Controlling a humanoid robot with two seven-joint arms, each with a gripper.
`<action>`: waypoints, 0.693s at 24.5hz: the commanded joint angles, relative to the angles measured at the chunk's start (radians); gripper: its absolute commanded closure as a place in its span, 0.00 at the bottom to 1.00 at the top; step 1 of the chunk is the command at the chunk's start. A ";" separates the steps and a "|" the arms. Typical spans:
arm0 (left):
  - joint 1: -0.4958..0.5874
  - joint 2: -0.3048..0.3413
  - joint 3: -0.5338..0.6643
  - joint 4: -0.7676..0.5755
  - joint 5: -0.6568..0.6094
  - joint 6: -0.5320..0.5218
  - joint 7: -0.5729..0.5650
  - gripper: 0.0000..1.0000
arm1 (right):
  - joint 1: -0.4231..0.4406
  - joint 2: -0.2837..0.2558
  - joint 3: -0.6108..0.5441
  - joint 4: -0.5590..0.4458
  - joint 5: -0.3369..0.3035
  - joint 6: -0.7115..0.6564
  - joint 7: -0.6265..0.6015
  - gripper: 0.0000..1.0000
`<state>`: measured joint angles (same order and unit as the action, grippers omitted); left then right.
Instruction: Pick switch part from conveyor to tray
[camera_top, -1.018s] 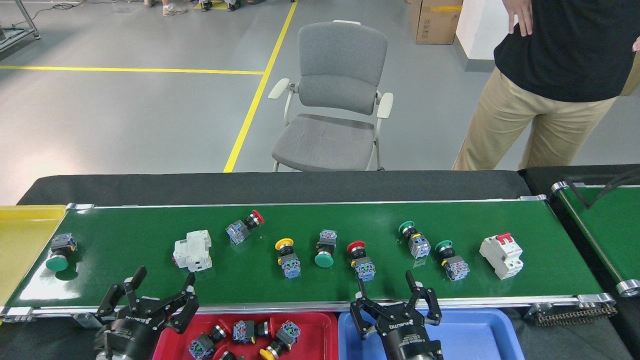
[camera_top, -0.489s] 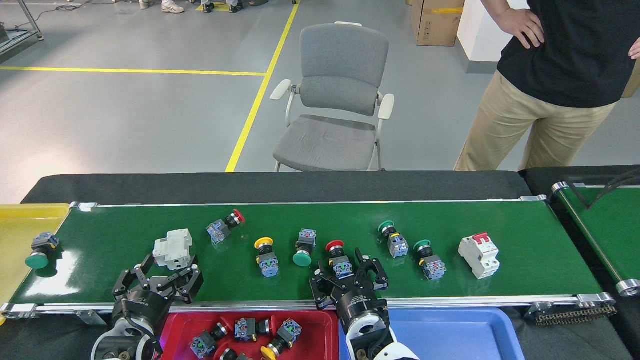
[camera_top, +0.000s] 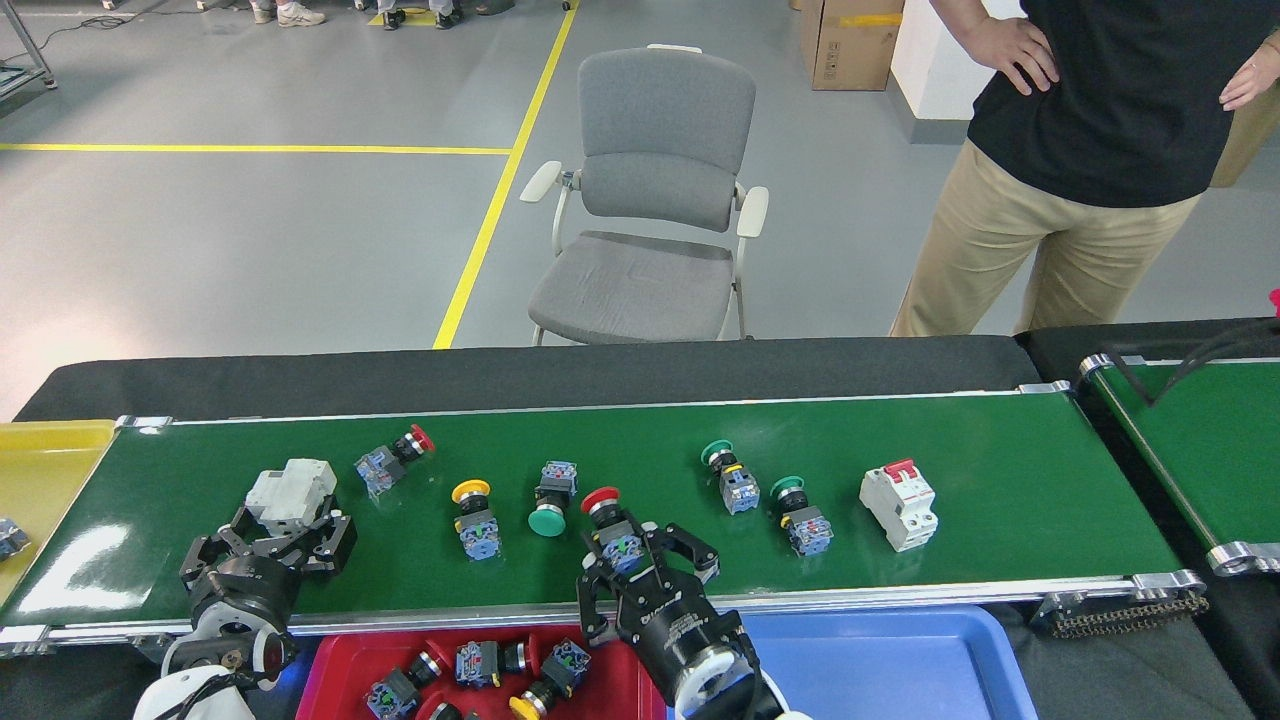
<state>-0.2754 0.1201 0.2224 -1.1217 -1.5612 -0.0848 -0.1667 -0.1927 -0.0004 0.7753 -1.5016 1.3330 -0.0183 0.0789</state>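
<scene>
right hand (camera_top: 648, 560) closed on red-capped push-button switch (camera_top: 612, 527) | switch axis runs away from hand | left hand (camera_top: 283, 520) spread around white breaker block (camera_top: 288, 489)

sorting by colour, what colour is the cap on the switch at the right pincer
Red. The switch at the right pincer has a red cap, clearest in the head view.

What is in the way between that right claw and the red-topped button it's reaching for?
Nothing visible. The right gripper is closed on the red-capped switch on the conveyor, its fingers on either side of the switch.
</scene>
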 joint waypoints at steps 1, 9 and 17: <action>-0.001 0.009 0.000 -0.004 0.006 0.000 0.065 0.84 | 0.035 -0.007 -0.004 -0.068 0.002 -0.190 -0.011 0.00; 0.111 0.027 0.005 -0.159 0.029 -0.069 0.133 0.93 | 0.110 -0.044 -0.125 -0.128 -0.003 -0.230 -0.019 0.00; 0.375 0.041 0.003 -0.507 0.109 -0.254 0.133 0.93 | 0.383 -0.006 -0.570 -0.181 -0.003 0.008 -0.160 0.00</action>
<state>0.1005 0.1539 0.2228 -1.5906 -1.4576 -0.2850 -0.0447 0.1837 -0.0154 0.2347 -1.6679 1.3321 -0.0845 -0.0268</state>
